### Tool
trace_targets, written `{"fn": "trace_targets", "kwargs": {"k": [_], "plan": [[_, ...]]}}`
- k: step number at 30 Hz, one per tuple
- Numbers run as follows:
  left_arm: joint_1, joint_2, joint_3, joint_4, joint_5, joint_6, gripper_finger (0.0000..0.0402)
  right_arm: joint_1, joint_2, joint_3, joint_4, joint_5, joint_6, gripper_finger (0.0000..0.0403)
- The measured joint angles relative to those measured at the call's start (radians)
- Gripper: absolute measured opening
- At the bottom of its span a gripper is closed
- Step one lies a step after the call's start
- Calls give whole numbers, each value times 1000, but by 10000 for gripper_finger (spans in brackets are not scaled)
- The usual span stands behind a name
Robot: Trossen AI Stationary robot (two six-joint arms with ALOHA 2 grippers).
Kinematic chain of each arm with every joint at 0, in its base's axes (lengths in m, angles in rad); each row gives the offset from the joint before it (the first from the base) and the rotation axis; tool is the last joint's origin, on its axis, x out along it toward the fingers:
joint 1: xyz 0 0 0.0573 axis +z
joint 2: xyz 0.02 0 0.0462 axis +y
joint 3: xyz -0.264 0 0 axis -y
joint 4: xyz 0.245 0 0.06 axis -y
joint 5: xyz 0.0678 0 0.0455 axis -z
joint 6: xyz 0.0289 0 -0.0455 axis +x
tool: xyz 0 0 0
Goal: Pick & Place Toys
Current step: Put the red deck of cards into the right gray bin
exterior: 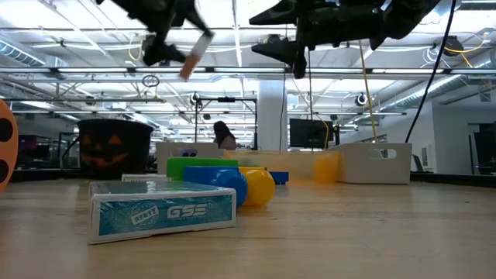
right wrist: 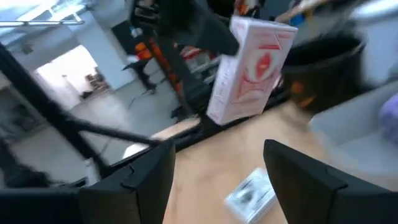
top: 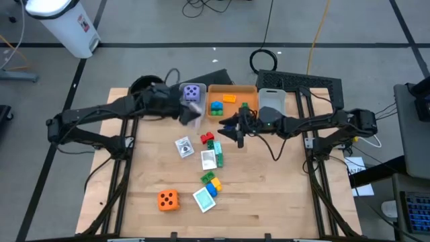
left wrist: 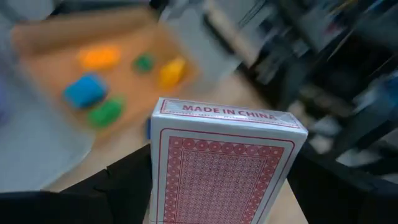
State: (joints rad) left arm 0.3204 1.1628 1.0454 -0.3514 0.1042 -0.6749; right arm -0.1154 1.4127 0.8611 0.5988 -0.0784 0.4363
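a red-backed card box (left wrist: 224,165) is being held in the air by the left gripper (top: 190,114), its fingers pinching the box from both sides, over the near edge of the grey bin (top: 181,97) and just beside the orange bin (top: 232,89). it is probably being carried there to be dropped into a bin; which one cannot be told. the purple dice (top: 193,92) is lying in the grey bin, and small bricks in blue (top: 216,107), orange (top: 229,98) and green (top: 244,106) are lying in the orange bin, so part of the sorting is being judged as done. on the bare table (top: 269,195) more toys are waiting: a pale card box (top: 184,146), a red brick (top: 206,138), a teal card box (top: 209,160), a heap of green, yellow and blue bricks (top: 211,183), another teal box (top: 203,199) and the orange dice (top: 168,199) near the front. the right gripper (top: 239,128) is hanging above the table just beside the orange bin, its fingers spread with nothing between them, likely being kept ready for the next toy.

the held box is being blurred in the high view, so its tilt is hard to judge. the black pot (exterior: 114,145) is being mostly covered by the left arm from above. in the low view the orange dice is being cut off at the frame edge, and a person far behind the table is too small to be made out.
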Motion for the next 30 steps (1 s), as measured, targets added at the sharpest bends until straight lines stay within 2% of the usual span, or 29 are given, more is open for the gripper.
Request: {"fn": "trace_targets", "kwargs": {"k": [4,8,11,13,15,20,26,30], "plan": [[34,0,13,175,19,-57,319,47,-28,19,-16,145,-191,235],[68,1,13,284,26,-149,313,115,-48,54,-7,403,-470,235],[87,1,13,333,27,-196,324,161,-50,84,6,571,-688,235],[96,2,13,358,25,-223,327,179,-52,96,11,656,-767,236],[101,3,13,400,10,-249,323,187,-51,97,22,711,-769,236],[101,34,13,529,-37,-293,313,173,-50,95,87,733,-674,236],[95,129,13,714,-19,-359,332,168,-42,95,121,733,-668,236],[87,196,13,807,-19,-387,322,168,-43,95,128,737,-693,236]]}}
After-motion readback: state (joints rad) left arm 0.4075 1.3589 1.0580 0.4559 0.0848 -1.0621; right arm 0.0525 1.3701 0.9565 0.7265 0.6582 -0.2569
